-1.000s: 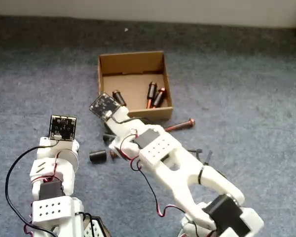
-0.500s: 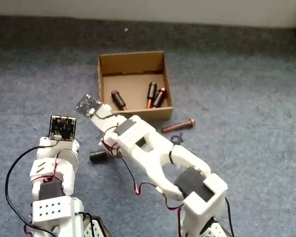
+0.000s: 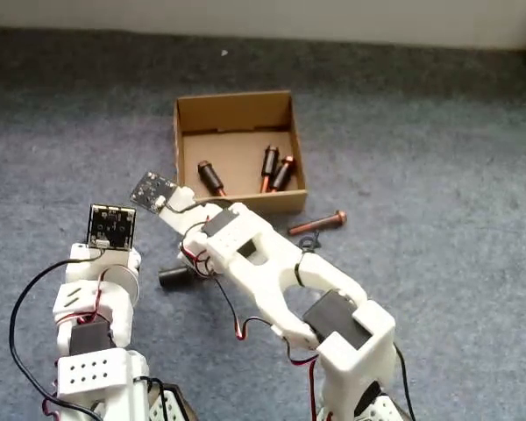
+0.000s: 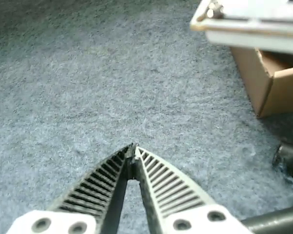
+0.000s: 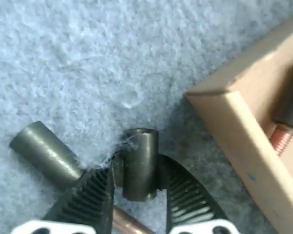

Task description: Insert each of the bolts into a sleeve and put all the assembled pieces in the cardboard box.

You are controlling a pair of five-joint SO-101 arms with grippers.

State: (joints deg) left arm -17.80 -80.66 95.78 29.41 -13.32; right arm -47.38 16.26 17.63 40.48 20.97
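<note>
Sleeve (image 5: 140,148) sits clamped in the right pincer (image 5: 137,169) beside the cardboard box (image 5: 237,124); the left pincer (image 4: 133,153) is closed, empty.

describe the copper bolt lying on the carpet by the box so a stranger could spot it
Find the cardboard box on the grey carpet. Just outside its near wall, by the right-hand corner in the high view, a copper bolt lies flat. Unlike the pieces inside the box, it is bare, with no dark sleeve on it.
</note>
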